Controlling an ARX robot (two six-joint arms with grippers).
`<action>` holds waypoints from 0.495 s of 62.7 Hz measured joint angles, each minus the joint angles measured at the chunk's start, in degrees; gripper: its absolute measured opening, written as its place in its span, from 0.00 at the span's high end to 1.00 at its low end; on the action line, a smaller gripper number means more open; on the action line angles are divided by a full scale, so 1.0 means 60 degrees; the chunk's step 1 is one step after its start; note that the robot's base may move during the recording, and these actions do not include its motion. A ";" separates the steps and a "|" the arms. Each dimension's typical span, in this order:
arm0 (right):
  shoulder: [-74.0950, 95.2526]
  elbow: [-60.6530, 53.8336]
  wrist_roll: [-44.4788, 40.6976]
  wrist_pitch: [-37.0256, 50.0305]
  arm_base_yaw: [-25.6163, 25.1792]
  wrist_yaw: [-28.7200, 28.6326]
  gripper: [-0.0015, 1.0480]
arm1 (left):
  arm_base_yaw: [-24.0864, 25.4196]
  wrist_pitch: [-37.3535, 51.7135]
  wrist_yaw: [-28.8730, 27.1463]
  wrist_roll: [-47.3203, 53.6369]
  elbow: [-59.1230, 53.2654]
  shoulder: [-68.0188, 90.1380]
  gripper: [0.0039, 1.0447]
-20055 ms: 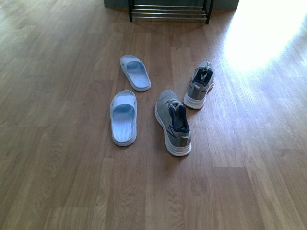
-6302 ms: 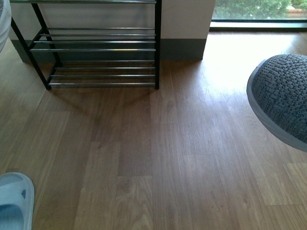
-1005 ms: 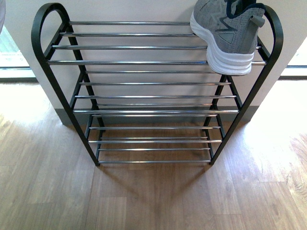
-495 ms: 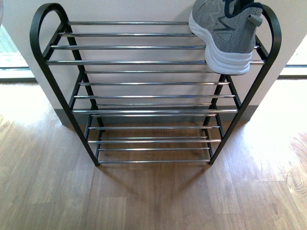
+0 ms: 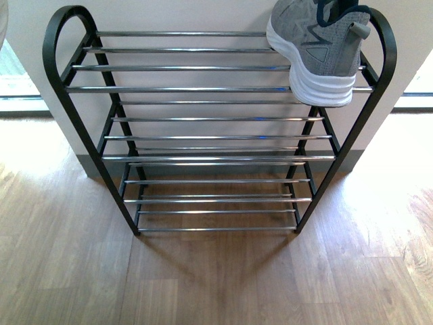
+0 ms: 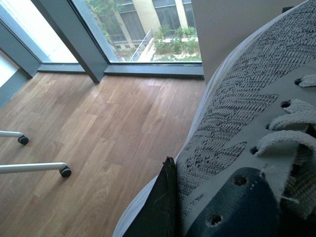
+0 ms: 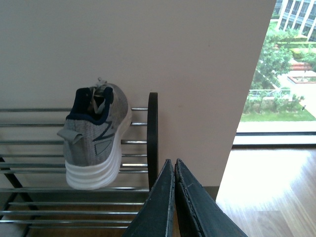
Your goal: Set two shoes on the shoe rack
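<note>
The shoe rack [image 5: 203, 88] stands against a white wall, black-framed with chrome rod shelves. One grey sneaker [image 5: 316, 47] with a thick white sole rests on the right end of its top shelf, heel towards me. The right wrist view shows that sneaker [image 7: 95, 138] beside the rack's black end hoop [image 7: 153, 133]. My right gripper [image 7: 174, 164] is shut and empty, in front of that hoop and apart from the shoe. My left gripper [image 6: 173, 180] is shut on the second grey sneaker [image 6: 237, 113], which fills its view above the floor. One dark finger [image 6: 160, 210] presses its side; the other is hidden.
Wooden floor [image 5: 216, 284] lies in front of the rack, and its lower shelves [image 5: 216, 196] hold nothing. Floor-length windows [image 6: 148, 29] flank the wall. White chair legs on castors [image 6: 64, 172] stand on the floor in the left wrist view.
Almost nothing differs: the rack and the sneaker on its top shelf stay put, and the view has shifted only a hair.
</note>
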 joint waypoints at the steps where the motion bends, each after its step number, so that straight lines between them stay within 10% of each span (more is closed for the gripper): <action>1: -0.0117 -0.0076 0.0000 -0.0047 0.0000 0.0000 0.99 | 0.0000 0.0000 0.0000 0.0000 0.0000 0.0000 0.99; 31: -0.2463 -0.1432 0.0000 -0.0911 0.0004 0.0000 0.99 | 0.0000 0.0000 0.0007 -0.0004 0.0000 0.0000 0.99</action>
